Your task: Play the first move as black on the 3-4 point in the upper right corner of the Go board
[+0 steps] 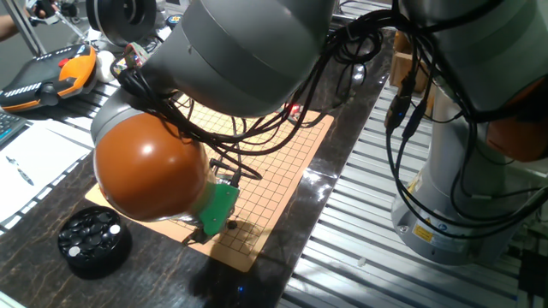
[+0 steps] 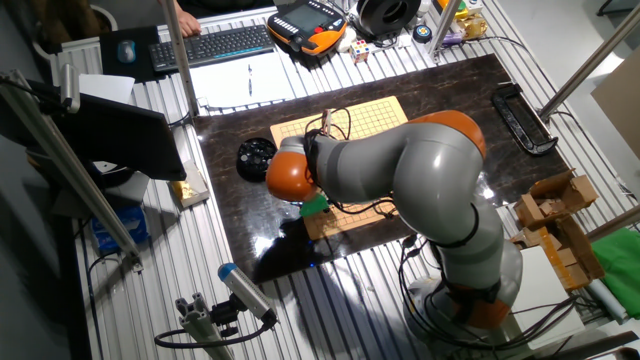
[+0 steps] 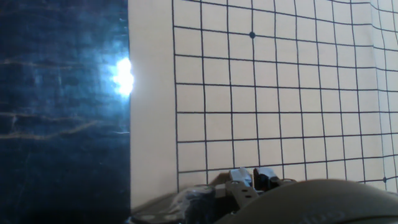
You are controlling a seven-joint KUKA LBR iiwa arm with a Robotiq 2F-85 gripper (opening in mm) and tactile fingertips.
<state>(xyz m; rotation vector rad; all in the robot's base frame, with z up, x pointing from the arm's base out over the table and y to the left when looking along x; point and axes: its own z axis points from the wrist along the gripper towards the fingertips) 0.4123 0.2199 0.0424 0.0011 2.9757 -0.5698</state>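
A robot arm's gripper [image 3: 255,177] hangs low over the near corner of the Go board [image 1: 282,162], a pale sheet ruled with a black grid on a dark table [image 2: 440,85]; its fingers are nearly together. A black stone lies on the visible grid, so the move looks already played. The black stone can be made out just beside the gripper; a round black bowl [image 1: 94,241] holding small stones sits just beside the board's near corner.

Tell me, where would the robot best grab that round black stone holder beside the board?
Probably from straight above, pinching the holder at its wall, with one finger outside and one just inside the rim. It is a low round tub sitting flat on the table, it looks too wide to span, and the stones inside are best left undisturbed.
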